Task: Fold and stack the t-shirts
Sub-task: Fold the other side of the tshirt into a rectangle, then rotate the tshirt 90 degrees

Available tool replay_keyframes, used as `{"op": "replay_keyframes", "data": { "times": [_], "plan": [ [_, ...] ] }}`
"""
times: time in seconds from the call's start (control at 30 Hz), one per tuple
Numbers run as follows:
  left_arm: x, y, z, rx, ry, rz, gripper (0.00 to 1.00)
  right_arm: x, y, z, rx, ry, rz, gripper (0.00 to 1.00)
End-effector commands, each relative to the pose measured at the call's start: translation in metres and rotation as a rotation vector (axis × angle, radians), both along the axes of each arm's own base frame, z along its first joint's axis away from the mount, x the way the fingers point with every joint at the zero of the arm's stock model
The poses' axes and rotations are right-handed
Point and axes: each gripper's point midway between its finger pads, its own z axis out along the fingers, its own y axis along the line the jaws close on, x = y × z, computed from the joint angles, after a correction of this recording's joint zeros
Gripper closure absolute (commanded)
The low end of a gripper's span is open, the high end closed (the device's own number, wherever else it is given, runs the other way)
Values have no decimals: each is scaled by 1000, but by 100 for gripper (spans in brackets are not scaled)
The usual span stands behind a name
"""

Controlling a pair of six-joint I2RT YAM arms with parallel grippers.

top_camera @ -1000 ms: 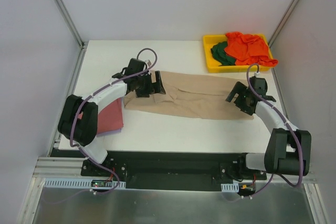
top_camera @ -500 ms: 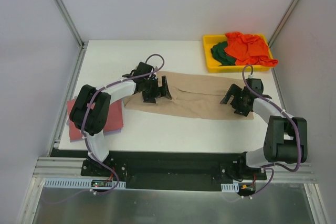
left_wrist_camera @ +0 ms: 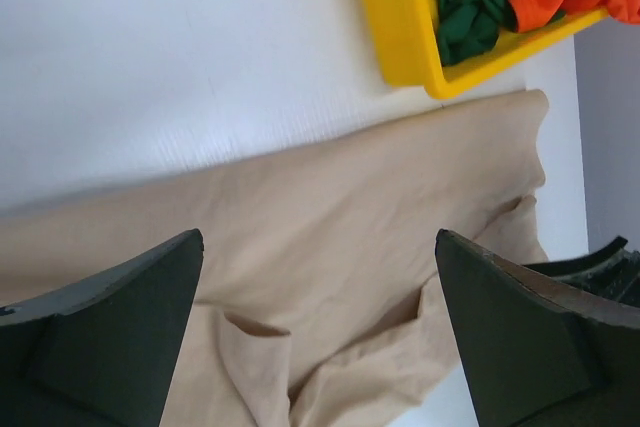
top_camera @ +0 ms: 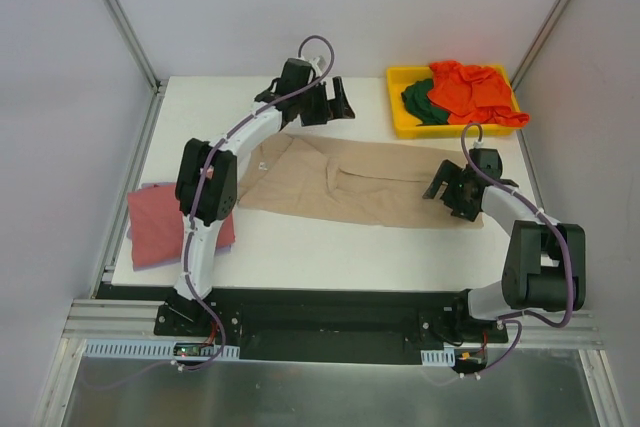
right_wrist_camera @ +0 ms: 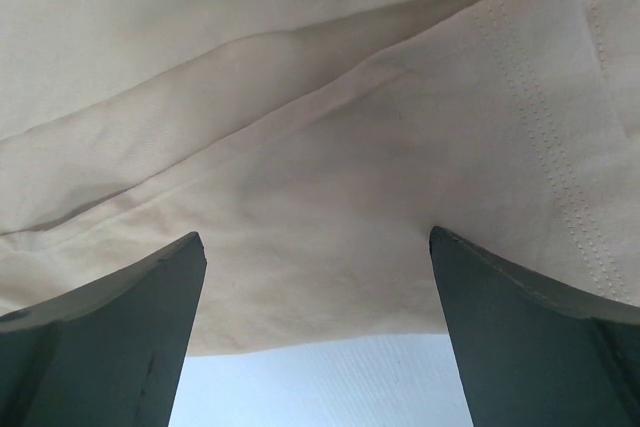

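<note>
Overhead, the tan t-shirt (top_camera: pixel 380 182) lies spread flat across the middle of the white desk (top_camera: pixel 220 107), its length running left to right, with creases near its centre. Left gripper (top_camera: pixel 335 105): held above the bare desk just beyond the shirt's far edge, near the yellow bin (top_camera: pixel 400 119); its fingers (left_wrist_camera: pixel 110 337) stand wide apart with nothing between them. Right gripper (top_camera: pixel 446 195): low over the shirt's right end, by the stitched hem; its fingers (right_wrist_camera: pixel 540 337) are likewise spread, and the cloth seen between them is not gripped. The bin sits at the far right corner and holds a dark green t-shirt (top_camera: pixel 418 99), with an orange-red t-shirt (top_camera: pixel 470 87) heaped beside and partly over it and spilling over the bin's right rim. A folded dusty-red t-shirt (top_camera: pixel 160 222) rests at the desk's near left edge, close beside the tan one's left end, its right side hidden by the left arm.
</note>
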Motion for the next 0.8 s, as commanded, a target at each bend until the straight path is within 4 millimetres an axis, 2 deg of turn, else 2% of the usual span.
{"op": "replay_keyframes", "data": {
  "times": [0.0, 0.2, 0.3, 0.33, 0.4, 0.43, 0.5, 0.53, 0.67, 0.77],
  "plan": [
    [10, -11, 0, 30, -30, -84, 1, 8, -8, 16, -54, -44, 5, 4],
    [-21, 23, 32, 138, -122, -22, 1, 16, -10, 39, -71, -118, 9, 4],
    [-43, 45, 38, 168, -123, 36, 1, 18, -9, 49, -67, -145, 19, 4],
    [-53, 53, 27, 183, -94, 52, 1, 21, -7, 53, -62, -159, 26, 4],
    [-71, 63, 19, 177, -50, 93, 1, 29, -1, 61, -31, -194, 47, 4],
    [-81, 65, 7, 170, -3, 106, 1, 37, 5, 64, -5, -212, 65, 4],
    [-102, 60, -13, 97, 88, 110, 1, 58, 14, 68, 44, -250, 89, 4],
    [-104, 57, -19, 63, 105, 120, 1, 71, 17, 69, 65, -253, 99, 4],
    [-94, 56, -55, 30, 219, 187, 1, 109, 32, 58, 112, -202, 133, 4],
    [-72, 54, -71, 6, 275, 224, 1, 112, 38, 41, 131, -140, 126, 4]
  ]
}}
